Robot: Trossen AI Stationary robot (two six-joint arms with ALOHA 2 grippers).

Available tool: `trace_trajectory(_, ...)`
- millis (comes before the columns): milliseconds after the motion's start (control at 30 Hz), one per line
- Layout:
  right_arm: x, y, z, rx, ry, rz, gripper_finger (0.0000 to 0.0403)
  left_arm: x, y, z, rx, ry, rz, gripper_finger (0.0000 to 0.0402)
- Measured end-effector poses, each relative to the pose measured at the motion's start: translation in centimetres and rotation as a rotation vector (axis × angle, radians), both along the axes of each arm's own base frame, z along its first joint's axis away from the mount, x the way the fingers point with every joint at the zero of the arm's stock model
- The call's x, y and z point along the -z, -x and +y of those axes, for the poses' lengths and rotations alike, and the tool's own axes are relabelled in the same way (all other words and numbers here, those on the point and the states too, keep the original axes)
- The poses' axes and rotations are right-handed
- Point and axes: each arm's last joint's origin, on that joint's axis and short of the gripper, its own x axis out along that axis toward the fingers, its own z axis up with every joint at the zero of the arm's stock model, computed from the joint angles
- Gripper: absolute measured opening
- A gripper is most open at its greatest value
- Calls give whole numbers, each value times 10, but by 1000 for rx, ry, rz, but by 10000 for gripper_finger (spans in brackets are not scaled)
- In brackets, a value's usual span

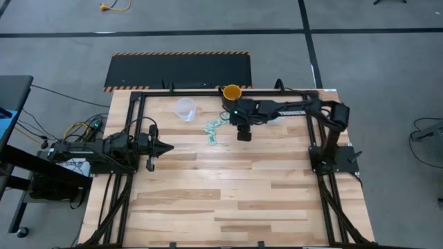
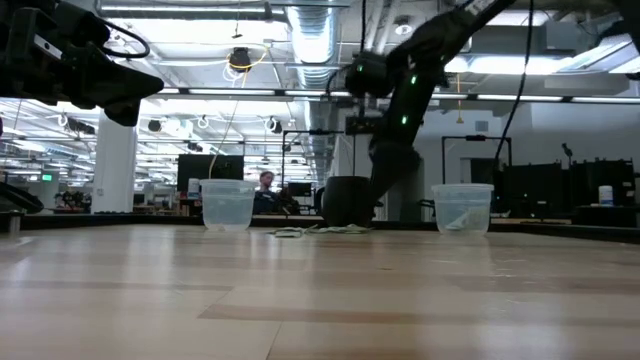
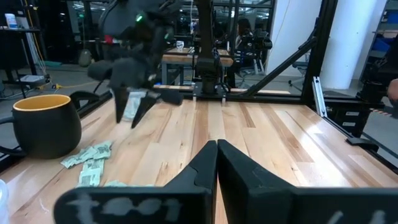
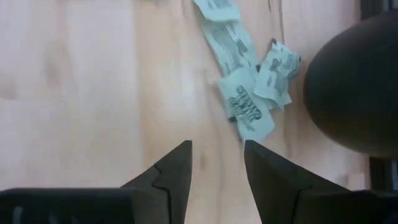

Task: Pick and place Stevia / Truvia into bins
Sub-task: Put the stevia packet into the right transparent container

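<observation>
Several light green and white sachets (image 1: 213,128) lie flat in a loose heap on the wooden table, also seen in the right wrist view (image 4: 249,93) and the left wrist view (image 3: 90,158). My right gripper (image 1: 243,135) hangs over the table just right of the heap, pointing down. Its fingers are open over bare wood (image 4: 217,149) and hold nothing. One clear cup (image 1: 185,108) stands left of the heap. The low view shows both clear cups (image 2: 228,203) (image 2: 462,207). My left gripper (image 1: 165,146) waits shut at the table's left side (image 3: 216,146).
A yellow-orange cup with a dark outside (image 1: 232,91) stands at the far edge, close behind the right gripper (image 4: 354,87). In the high view the right arm covers the second clear cup. Bare wood stretches across the table's near half (image 1: 228,200). Black frame rails (image 1: 315,138) run along both sides.
</observation>
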Motion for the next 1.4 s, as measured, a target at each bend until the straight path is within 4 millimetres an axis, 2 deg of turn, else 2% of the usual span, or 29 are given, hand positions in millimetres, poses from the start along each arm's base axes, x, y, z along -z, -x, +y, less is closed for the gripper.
trace_trajectory(133, -29, 4, 24, 53, -50, -94, 135, 0, 0, 0, 0, 0, 0, 0)
trace_trajectory(233, -43, 9, 42, 82, -106, -272, 131, 0, 0, 0, 0, 0, 0, 0)
trace_trajectory(300, -41, 13, 52, 127, -118, -450, 128, 0, 0, 0, 0, 0, 0, 0)
trace_trajectory(400, -20, 20, 62, 237, -134, -716, 126, 0, 0, 0, 0, 0, 0, 0)
trace_trajectory(467, -7, 24, 63, 299, -133, -804, 125, 0, 0, 0, 0, 1, 0, 0)
trace_trajectory(733, 30, 25, 41, 536, -64, -677, 125, 0, 0, 0, 0, 0, 0, 0)
trace_trajectory(1000, 49, 28, 16, 722, -102, -666, 125, 0, 0, 0, 0, 0, 0, 0)
trace_trajectory(1167, 51, 25, 11, 750, -161, -626, 125, 0, 0, 0, 0, 0, 0, 0)
trace_trajectory(1400, 35, 12, 13, 741, -159, -568, 125, 0, 0, 0, 0, 0, 0, 0)
